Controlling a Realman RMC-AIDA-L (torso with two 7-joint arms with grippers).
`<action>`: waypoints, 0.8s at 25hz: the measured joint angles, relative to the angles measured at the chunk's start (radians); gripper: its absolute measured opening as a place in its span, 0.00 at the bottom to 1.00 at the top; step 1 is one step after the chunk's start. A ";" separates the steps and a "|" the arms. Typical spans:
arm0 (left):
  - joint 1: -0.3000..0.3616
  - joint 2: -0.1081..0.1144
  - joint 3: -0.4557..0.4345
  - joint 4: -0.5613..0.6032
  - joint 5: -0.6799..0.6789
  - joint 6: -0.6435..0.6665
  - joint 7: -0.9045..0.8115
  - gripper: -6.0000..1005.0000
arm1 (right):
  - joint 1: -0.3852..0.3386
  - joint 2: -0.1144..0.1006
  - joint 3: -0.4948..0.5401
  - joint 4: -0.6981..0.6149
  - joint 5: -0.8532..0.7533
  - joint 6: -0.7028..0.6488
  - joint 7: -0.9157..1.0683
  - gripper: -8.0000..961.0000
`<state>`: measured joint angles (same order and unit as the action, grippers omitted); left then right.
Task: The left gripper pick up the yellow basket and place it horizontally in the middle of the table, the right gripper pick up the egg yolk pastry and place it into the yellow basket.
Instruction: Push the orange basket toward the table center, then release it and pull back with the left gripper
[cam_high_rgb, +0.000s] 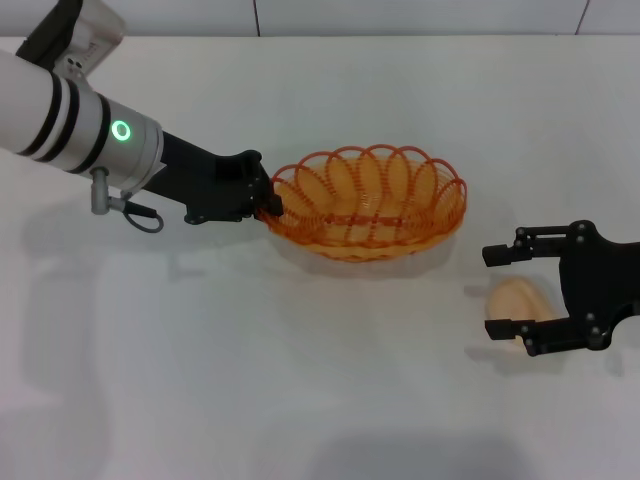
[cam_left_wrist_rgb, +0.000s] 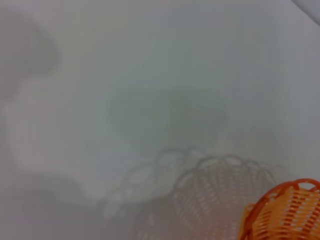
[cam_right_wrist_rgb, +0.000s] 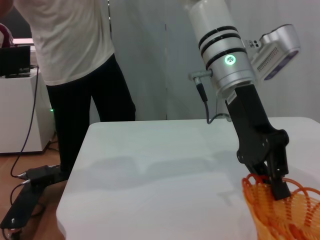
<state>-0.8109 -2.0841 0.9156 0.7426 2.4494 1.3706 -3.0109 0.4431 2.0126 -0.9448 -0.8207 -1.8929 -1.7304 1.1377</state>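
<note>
- Head view: the left end effector reaches in from the counter's left side, its fingers pinching the left end of the basket's looped rim.
- The basket sits near the middle of the counter, a little toward the far edge, with its long side running left to right and its open side up; whether it rests on the surface or hangs just above cannot be told.
- The right end effector comes in from the right edge with its fingers spread wide, one on the far side and one on the near side of the pastry.
- The pastry lies on the counter between those fingers, to the right of the basket and nearer the front edge, apart from the basket.
- Left wrist view: only a part of the basket shows at the picture's corner, above the pale counter and the basket's shadow.
- Right wrist view: the left end effector comes down from its white arm and is clamped on the basket's rim. A person in a white shirt and dark trousers stands beyond the far corner of the counter.
</note>
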 joint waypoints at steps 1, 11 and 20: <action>0.002 0.001 -0.002 -0.003 -0.001 -0.001 0.000 0.11 | 0.000 0.000 0.000 0.000 0.000 -0.001 -0.002 0.76; 0.007 0.008 0.008 -0.025 -0.009 0.016 0.003 0.15 | 0.003 0.000 -0.001 -0.004 0.000 -0.004 -0.004 0.76; 0.004 0.022 0.017 -0.012 -0.007 0.054 0.026 0.49 | 0.006 0.000 0.001 -0.004 0.000 -0.012 -0.004 0.75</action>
<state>-0.8068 -2.0623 0.9322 0.7309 2.4419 1.4245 -2.9849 0.4493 2.0125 -0.9437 -0.8245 -1.8929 -1.7424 1.1340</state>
